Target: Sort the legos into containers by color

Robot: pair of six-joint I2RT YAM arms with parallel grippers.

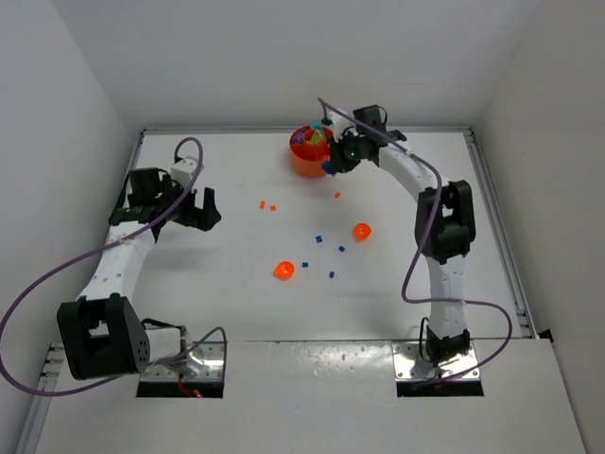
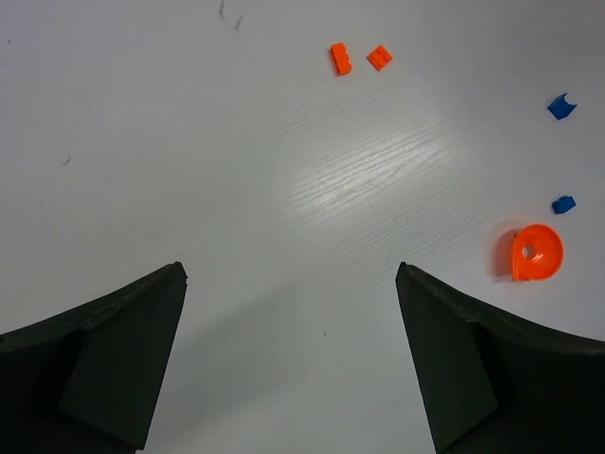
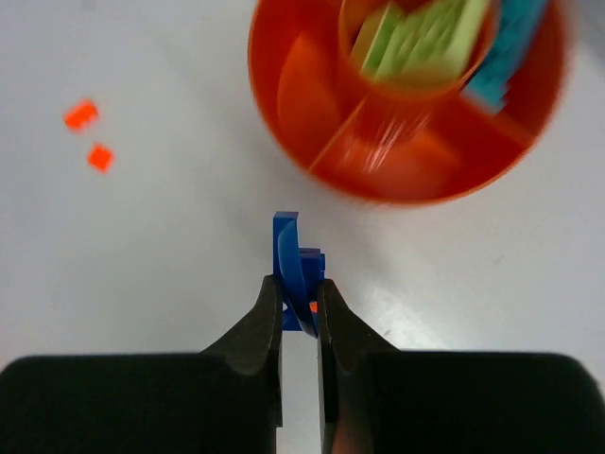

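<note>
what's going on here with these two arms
The right gripper pinches a blue lego close beside the orange dish, which already holds lime green pieces and cyan pieces. The left gripper hangs open over the table, holding nothing. Loose orange pieces and blue pieces lie unsorted on the table.

Bright even light, soft shadows, glare on table (image 2: 369, 175), orange dish (image 3: 288, 104) motion-blurred

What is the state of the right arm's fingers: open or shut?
Shut: the right fingers pinch a blue lego outside the orange dish.
</note>
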